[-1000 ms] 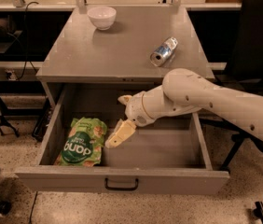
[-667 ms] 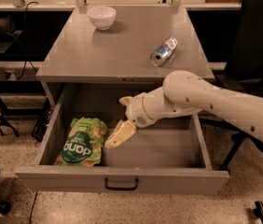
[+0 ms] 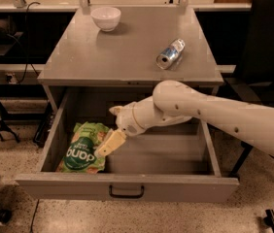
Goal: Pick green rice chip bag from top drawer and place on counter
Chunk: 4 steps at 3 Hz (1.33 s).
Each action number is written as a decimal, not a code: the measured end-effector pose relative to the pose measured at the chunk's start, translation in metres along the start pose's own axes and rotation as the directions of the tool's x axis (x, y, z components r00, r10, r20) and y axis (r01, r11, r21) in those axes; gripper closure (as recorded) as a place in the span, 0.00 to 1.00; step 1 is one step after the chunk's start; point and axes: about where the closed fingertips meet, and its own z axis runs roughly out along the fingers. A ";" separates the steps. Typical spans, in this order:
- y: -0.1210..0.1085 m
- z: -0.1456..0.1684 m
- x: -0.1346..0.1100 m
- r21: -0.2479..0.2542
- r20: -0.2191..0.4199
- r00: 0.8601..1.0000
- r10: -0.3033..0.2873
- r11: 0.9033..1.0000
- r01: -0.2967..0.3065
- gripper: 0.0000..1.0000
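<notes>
The green rice chip bag (image 3: pixel 83 148) lies flat in the left part of the open top drawer (image 3: pixel 127 187), its dark green patch facing up. My gripper (image 3: pixel 111 128) is inside the drawer just right of the bag, open and empty. Its lower cream finger (image 3: pixel 110 143) points down-left, and its tip reaches the bag's right edge. The white arm comes in from the right over the drawer. The grey counter (image 3: pixel 122 47) lies above and behind the drawer.
A white bowl (image 3: pixel 106 18) stands at the back left of the counter. A silver-blue can (image 3: pixel 170 54) lies on its side at the counter's right. A dark chair (image 3: pixel 270 42) stands to the right of the cabinet.
My gripper has moved a little left and down toward the bag, so the lower finger now reaches its right edge. The bag has not moved.
</notes>
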 end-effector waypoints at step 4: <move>-0.018 0.103 0.009 -0.065 0.037 0.999 0.017 0.998 -0.015 0.00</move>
